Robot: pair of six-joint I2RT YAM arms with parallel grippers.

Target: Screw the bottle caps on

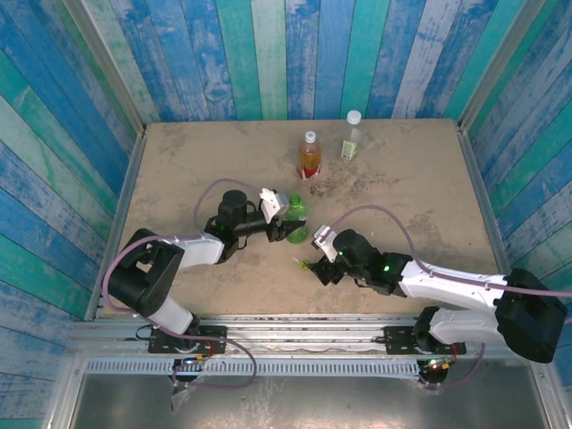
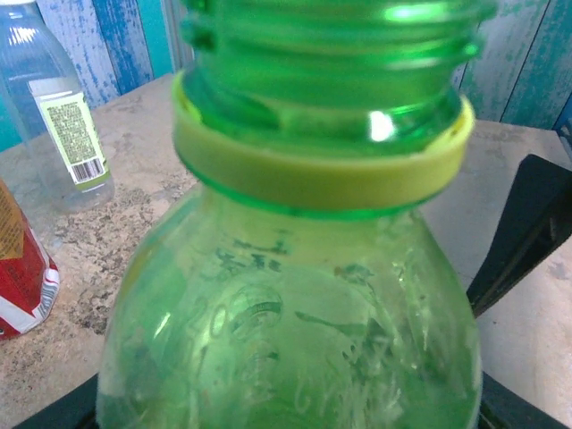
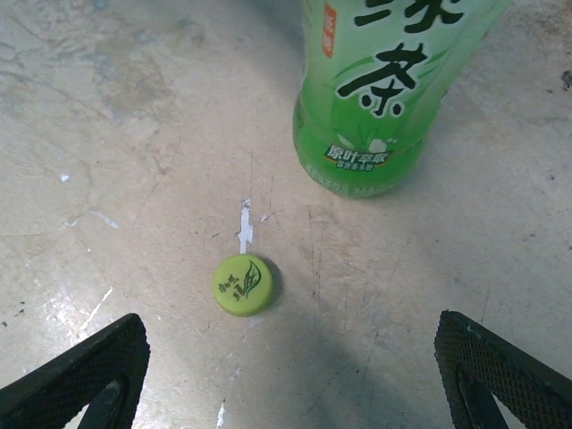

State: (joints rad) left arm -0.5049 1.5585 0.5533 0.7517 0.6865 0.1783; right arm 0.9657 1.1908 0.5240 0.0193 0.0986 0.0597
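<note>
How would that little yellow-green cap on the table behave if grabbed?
Probably light and stiff: the yellow-green cap is small moulded plastic. It lies flat, top up, so it likely won't roll, but may skid on the table if nudged. Its low profile leaves the right gripper little to pinch.

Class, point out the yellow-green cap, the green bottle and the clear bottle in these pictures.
yellow-green cap [image 3: 243,284]: right wrist view, on its printed top.
green bottle [image 3: 375,98]: right wrist view, on its label.
clear bottle [image 1: 350,143]: top external view, on its body.
</note>
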